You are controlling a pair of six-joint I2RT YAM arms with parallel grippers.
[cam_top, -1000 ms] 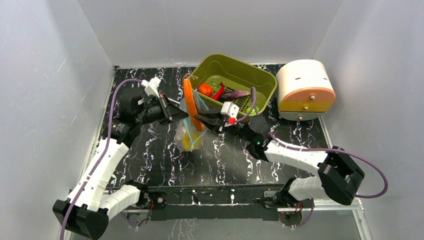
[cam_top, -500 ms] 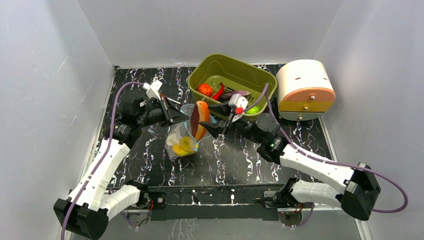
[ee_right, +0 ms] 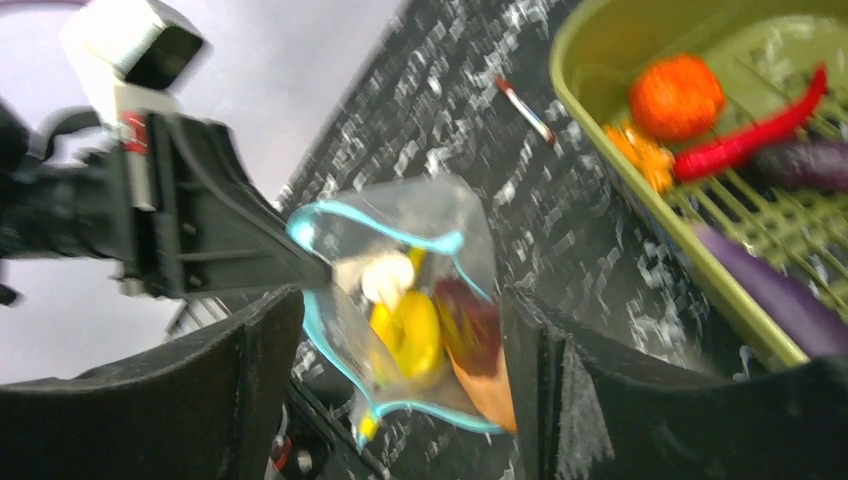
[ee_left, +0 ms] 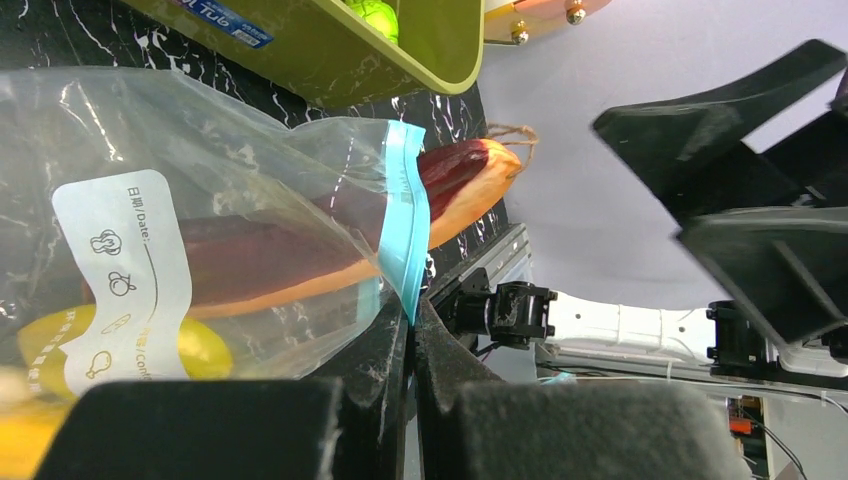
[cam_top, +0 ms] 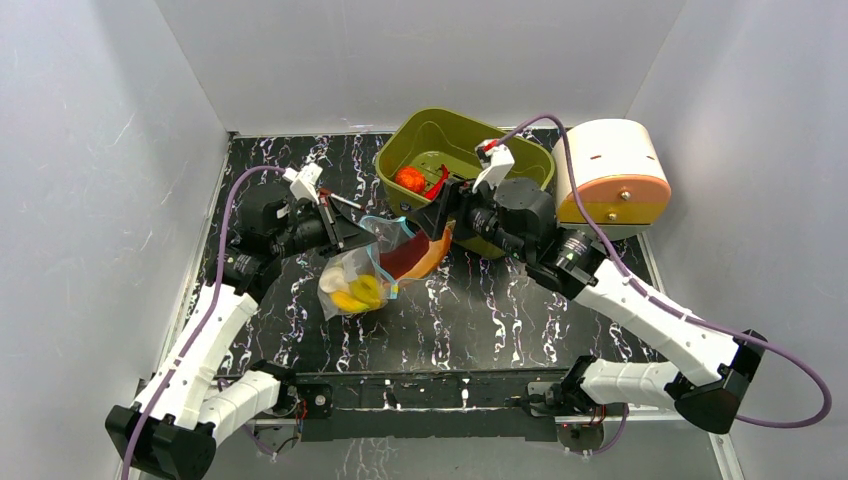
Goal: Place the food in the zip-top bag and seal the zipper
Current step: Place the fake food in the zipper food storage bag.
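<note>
The left gripper [ee_left: 412, 328] is clamped on the teal zipper [ee_left: 405, 215] at the mouth edge of the zip-top bag [cam_top: 352, 283]; its fingers are pressed together with the strip pinched between them. The right gripper [cam_top: 437, 212] is spread wide, and nothing is held between its jaws. It is poised over the bag's mouth, at the near wall of the olive-green tub [cam_top: 532, 172].

A white label [ee_left: 125, 275] printed "日期/Date:" above small food icons is seen on the bag. "Tub" can be read on a blue sticker [ee_left: 228, 17] on the tub's wall.

The bag is found just toward 9 o'clock of the table's [cam_top: 480, 320] centre, its mouth turned toward 2 o'clock. The sweet potato [cam_top: 420, 255] is lodged through that mouth, its long axis running from 8 to 2 o'clock and its tufted end sticking out. The banana [cam_top: 360, 292] is seen inside the bag.

At 12 o'clock, the tomato [ee_right: 677, 95], chili [ee_right: 750, 140] and eggplant [ee_right: 800, 165] are seen in the tub.
</note>
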